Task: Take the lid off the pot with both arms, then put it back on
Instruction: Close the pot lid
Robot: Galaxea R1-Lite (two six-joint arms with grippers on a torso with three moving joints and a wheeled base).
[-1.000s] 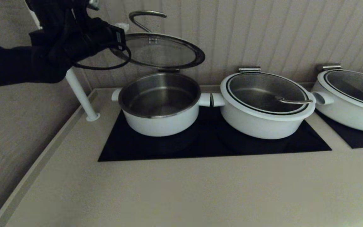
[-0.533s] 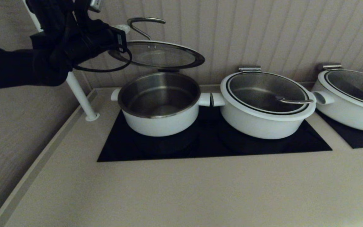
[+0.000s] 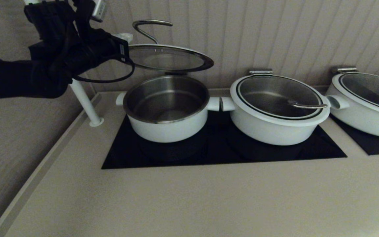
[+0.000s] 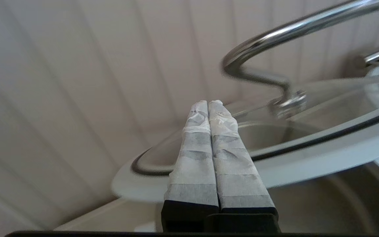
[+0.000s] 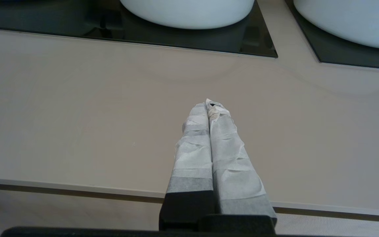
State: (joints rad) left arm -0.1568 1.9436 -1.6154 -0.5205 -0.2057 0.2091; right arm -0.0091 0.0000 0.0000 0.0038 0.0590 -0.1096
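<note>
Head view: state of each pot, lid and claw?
Lid, raised above pot, slightly tilted.
Pot, uncovered, empty.
Middle pot, lidded.
Right pot, lidded.
Left claw, shut, at lid's left rim.
Right claw, shut, above counter.

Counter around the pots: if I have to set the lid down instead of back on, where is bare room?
Bare counter runs wide in front of the black cooktop; the right gripper hovers over that strip. A narrower strip lies between the pot and the white post. Crowded: the pot's stub handle nearly meets the middle pot. The left gripper props the lid.
</note>
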